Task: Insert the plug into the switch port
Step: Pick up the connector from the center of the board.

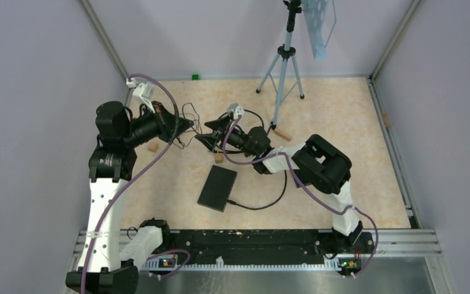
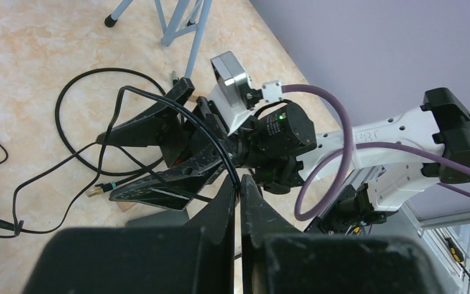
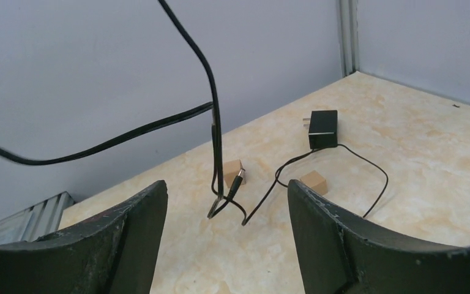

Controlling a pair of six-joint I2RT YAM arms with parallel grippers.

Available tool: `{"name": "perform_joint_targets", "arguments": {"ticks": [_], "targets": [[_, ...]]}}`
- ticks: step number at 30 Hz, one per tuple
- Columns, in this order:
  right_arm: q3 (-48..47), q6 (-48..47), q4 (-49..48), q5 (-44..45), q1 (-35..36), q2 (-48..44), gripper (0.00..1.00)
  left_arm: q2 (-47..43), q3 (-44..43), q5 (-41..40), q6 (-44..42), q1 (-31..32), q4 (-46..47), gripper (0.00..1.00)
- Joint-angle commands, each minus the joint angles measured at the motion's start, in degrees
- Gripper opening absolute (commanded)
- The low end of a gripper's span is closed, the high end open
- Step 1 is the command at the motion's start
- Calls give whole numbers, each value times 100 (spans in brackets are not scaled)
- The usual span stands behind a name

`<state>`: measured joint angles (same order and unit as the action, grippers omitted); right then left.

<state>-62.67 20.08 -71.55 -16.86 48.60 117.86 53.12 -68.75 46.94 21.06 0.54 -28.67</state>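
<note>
Slack black cable (image 3: 213, 104) hanging across the gap between the right gripper (image 1: 207, 133) fingers, loops crowding the table (image 1: 343, 116) toward the left gripper (image 1: 183, 125), tripod (image 1: 284, 67) standing close behind, open surface lying right of the switch (image 1: 217, 188).

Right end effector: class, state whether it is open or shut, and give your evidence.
Open. In the right wrist view the right end effector holds its two fingers wide apart, table visible between them, clamped on nothing.

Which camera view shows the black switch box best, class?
The top external view: the whole switch box lies flat on the table, unobstructed. The right wrist view does not show it. The left wrist view shows at most a dark sliver, too unclear to identify.
</note>
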Motion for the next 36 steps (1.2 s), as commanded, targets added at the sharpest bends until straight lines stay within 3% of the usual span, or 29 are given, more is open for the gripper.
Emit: {"name": "perform_joint_targets", "arguments": {"ticks": [1,4,8,14,15,22,23,25,27,30,36], "targets": [[-576,391,-362,9,-8,403,70,-69,15,126,25,-11,308,0],[-857,571,-465,-210,-8,664,64,-76,20,104,13,-13,278,0],[-1028,662,-530,-460,-8,846,39,-110,31,41,12,-17,263,0],[20,-61,-773,-106,-8,277,1,-169,143,-212,67,-14,306,0],[257,-215,-789,-18,-8,121,0,-166,176,-226,93,-12,334,0],[1646,-726,-612,180,-20,-1144,0,-113,333,-260,168,-16,511,0],[1708,-732,-530,184,-25,-1230,8,-103,340,-190,175,-10,534,0],[1664,-648,-513,176,-26,-1243,40,-96,343,-49,204,-11,603,0],[1493,-547,-666,72,-26,-1082,54,-100,331,-9,214,-16,637,0],[1053,-343,-873,20,-26,-700,62,-116,295,-21,197,-13,603,0],[4,62,-1014,138,-35,92,64,-137,293,39,232,-17,599,0]]}}
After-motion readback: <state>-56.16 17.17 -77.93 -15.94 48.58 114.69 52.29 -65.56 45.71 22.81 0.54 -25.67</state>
